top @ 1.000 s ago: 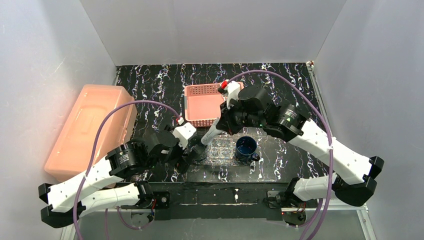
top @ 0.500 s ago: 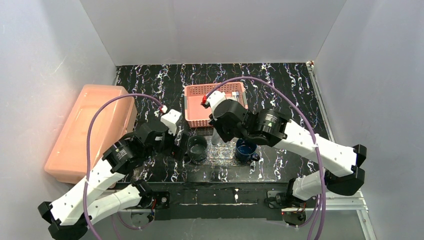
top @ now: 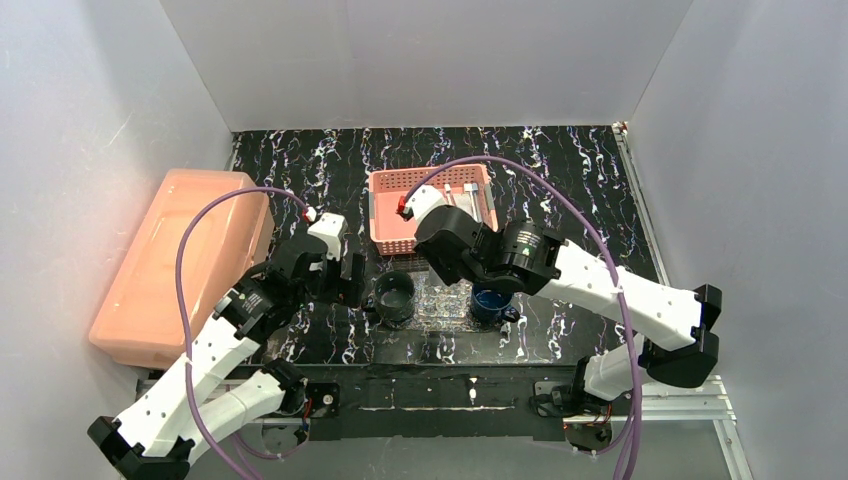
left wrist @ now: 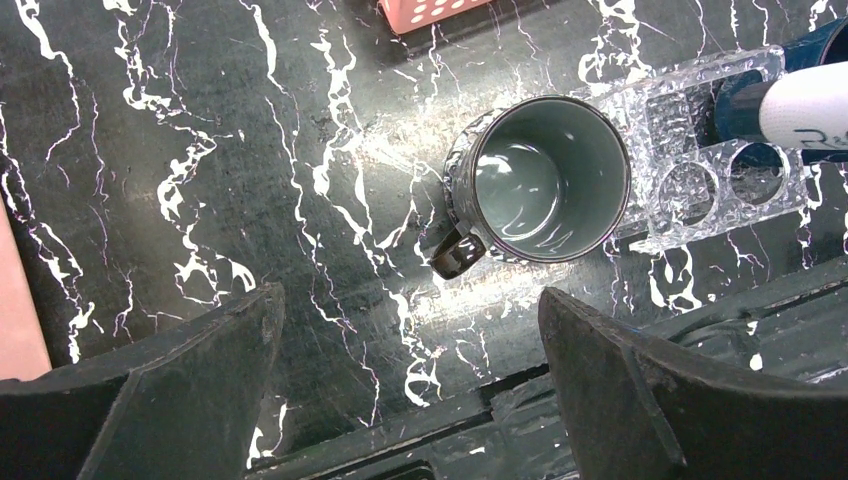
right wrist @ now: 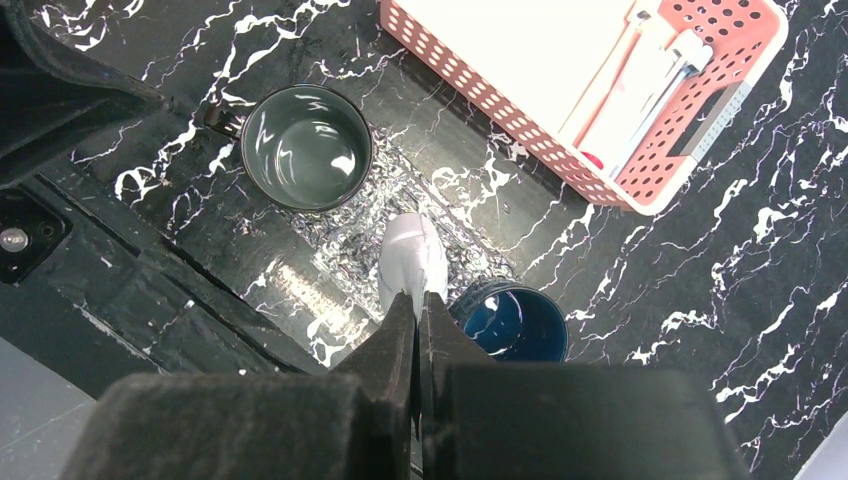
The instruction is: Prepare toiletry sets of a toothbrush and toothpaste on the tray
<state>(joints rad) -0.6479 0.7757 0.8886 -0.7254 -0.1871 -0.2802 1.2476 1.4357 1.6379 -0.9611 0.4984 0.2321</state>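
My right gripper (right wrist: 418, 300) is shut on a white toothpaste tube (right wrist: 412, 258). The tube hangs nose-down over the glittery clear tray (right wrist: 345, 240), just beside the blue cup (right wrist: 515, 325). A grey cup (left wrist: 545, 180) stands at the tray's (left wrist: 700, 150) left end. The left gripper (left wrist: 410, 320) hovers open and holds nothing, over bare table near and left of the grey cup. In the pink basket (right wrist: 470, 90) lie a slim toothbrush (right wrist: 605, 80) and other tubes. In the top view, the right arm hides part of the tube and part of the tray (top: 437, 298).
The big salmon box (top: 180, 265) lies along the left side. The pink basket (top: 400, 215) sits just behind the tray and both cups (top: 394, 293). The table's black front rail (left wrist: 520, 410) runs nearer to me than the left gripper.
The right arm has come down a little over the tray with the tube in its jaws. The left gripper has drawn back to the left, away from the grey cup.
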